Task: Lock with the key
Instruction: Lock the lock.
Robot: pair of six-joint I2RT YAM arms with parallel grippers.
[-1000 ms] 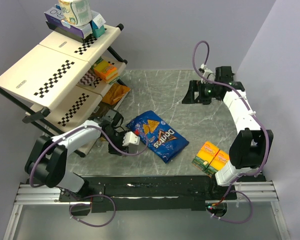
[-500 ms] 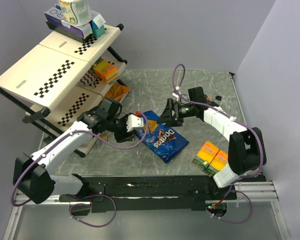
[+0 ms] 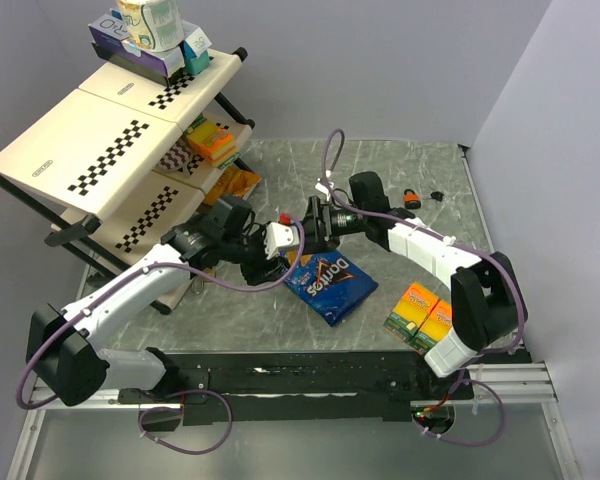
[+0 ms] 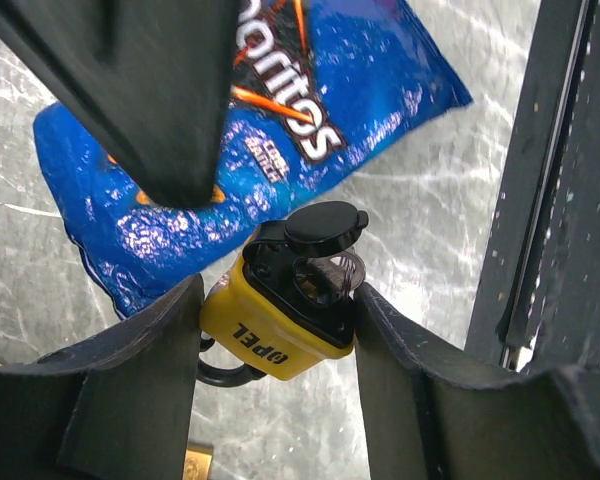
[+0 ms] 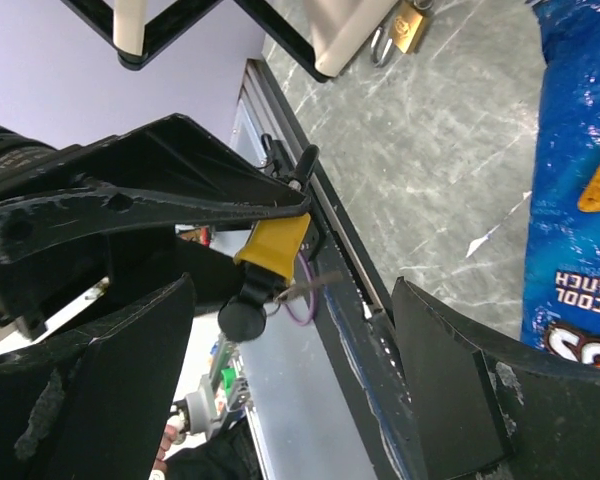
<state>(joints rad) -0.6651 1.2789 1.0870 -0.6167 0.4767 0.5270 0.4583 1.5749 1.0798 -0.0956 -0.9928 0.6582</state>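
My left gripper [image 3: 278,243] [image 4: 278,302] is shut on a yellow padlock [image 4: 280,325] marked OPEL and holds it above the table with its black shackle [image 4: 220,372] pointing down. A key [image 4: 332,275] sits in the keyhole under an open black cap [image 4: 326,225]. My right gripper [image 3: 307,230] [image 5: 292,385] is open and empty, just in front of the padlock [image 5: 277,243], with the key [image 5: 308,289] between its spread fingers [image 5: 115,380] but not touching them.
A blue Doritos bag [image 3: 318,272] lies under both grippers. A brass padlock [image 5: 408,22] lies by the shelf rack [image 3: 110,140]. A small orange padlock [image 3: 410,196] lies at the back right. Two orange boxes [image 3: 425,315] stand at the front right.
My left gripper has lifted the yellow padlock and carried it right, over the bag. My right gripper has swung from the back right to face it.
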